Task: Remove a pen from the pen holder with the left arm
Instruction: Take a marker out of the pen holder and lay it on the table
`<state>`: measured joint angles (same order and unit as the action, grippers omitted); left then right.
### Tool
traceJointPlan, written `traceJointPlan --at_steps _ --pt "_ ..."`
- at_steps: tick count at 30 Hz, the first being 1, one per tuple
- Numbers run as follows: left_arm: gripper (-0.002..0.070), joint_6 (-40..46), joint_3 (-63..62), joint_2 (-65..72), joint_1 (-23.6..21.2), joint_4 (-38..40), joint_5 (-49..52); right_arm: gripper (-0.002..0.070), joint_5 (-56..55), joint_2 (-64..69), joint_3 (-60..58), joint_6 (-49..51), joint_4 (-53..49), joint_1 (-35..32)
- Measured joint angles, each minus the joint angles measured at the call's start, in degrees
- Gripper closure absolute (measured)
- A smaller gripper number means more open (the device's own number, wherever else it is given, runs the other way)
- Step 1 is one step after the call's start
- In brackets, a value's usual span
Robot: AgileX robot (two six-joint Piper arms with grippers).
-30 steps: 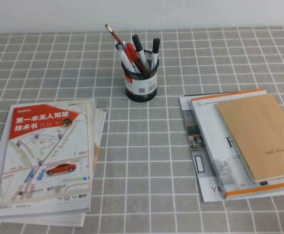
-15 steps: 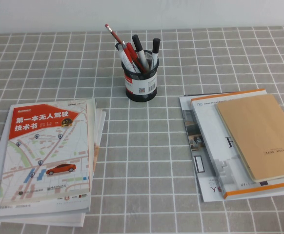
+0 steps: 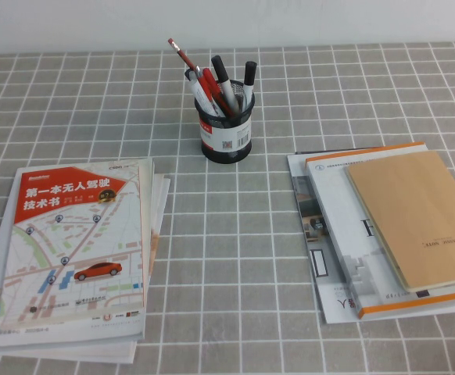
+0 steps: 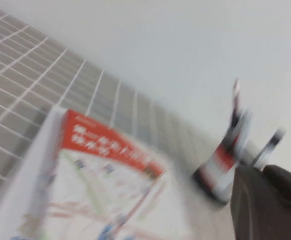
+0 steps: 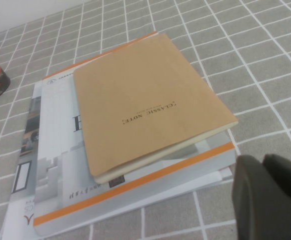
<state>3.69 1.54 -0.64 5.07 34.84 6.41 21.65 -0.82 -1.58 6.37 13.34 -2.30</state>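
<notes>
In the holder point(image 3: 225, 133) on the worktop point(image 3: 235, 234), the pens point(image 3: 216, 82) stand bunched: light, stiff, slick plastic, so I'd pinch one high on its barrel. Left pincer point(image 4: 261, 172), pressed together, hangs well left of the holder by the "第一本无人驾驶技术书" book point(image 3: 71, 242). Right pincer point(image 5: 263, 160), can't tell its state, is right of the holder by the "CLASSIC NOTE" notebook point(image 5: 145, 100).

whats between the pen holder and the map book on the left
Only bare checked tablecloth lies between pen holder and map book, per the high view. Left gripper, shut, faces the holder; right gripper is by the brown notebook.
</notes>
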Motion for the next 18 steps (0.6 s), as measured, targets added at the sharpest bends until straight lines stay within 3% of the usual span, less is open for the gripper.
traceJointPlan --at_steps 4,10,13,18 --pt "0.0676 -2.67 0.00 0.00 0.00 13.17 -8.16 0.0689 0.00 0.00 0.00 0.00 0.00 0.00" --pt "0.0676 -4.51 0.00 0.00 0.00 18.41 -18.26 0.0689 0.00 0.00 0.00 0.00 0.00 0.00" --pt "0.0676 -6.26 -0.32 0.00 0.00 16.81 -16.94 0.0689 0.00 0.00 0.00 0.00 0.00 0.00" --pt "0.0676 -1.36 -13.27 4.67 0.77 2.18 1.76 0.0689 0.00 0.00 0.00 0.00 0.00 0.00"
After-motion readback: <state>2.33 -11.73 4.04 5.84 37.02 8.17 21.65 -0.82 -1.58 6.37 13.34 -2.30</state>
